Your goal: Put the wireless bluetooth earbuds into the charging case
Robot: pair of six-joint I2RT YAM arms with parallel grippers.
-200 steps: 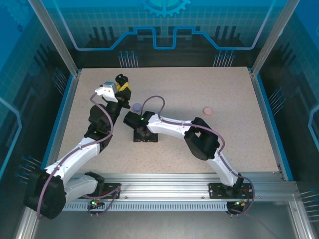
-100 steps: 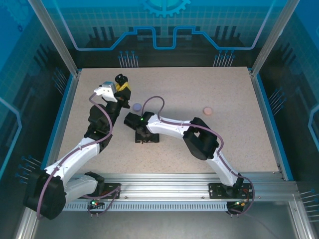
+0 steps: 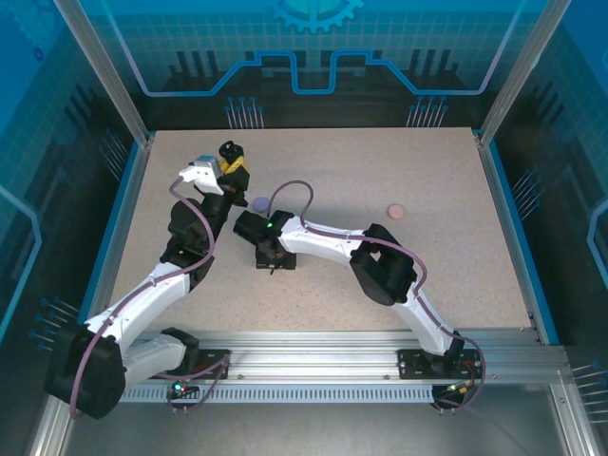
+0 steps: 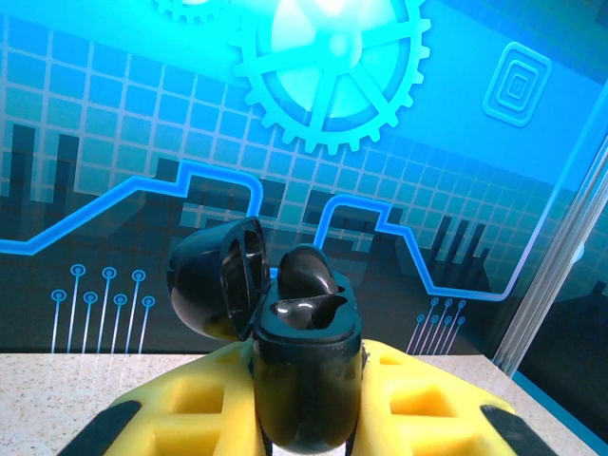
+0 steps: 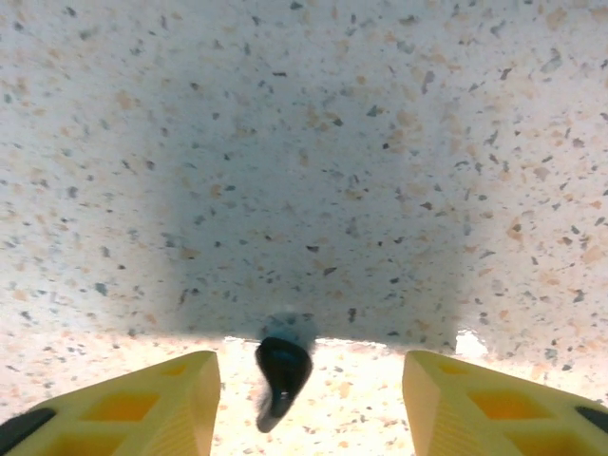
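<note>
While reaching in over the speckled table [image 3: 427, 171] from its near edge, hanging the right arm [image 3: 332, 242] low, directly above the black earbud [image 5: 283, 372], and raising the left arm [image 3: 180, 256] beyond the black earbud, to its left.

Gripping the black charging case [image 4: 306, 380] in the left gripper [image 4: 306, 423], jaws pressing narrow on its body, lid [image 4: 217, 275] hanging open to one side, seats facing upward, lifted off the surface and well apart from the black earbud.

Noting two other small round cases: a lilac case [image 3: 261, 202] lying just beyond the black earbud, a pink case [image 3: 395, 210] resting well off to its right.

Pointing the right gripper [image 5: 306, 380] straight down, jaws standing partly spread, one yellow finger [image 5: 142, 399] sitting on each side of the black earbud, bare table showing in both gaps, touching nothing.

Lying flat on the table, centred between those fingers, bulb end seemingly facing away from the wrist camera and stem trailing back toward it, so running its long axis across the line of closing, not along it.

Judging the right arm by far the nearer for the pickup, needing only a squeeze across the narrow width, then a carry to the held case.
</note>
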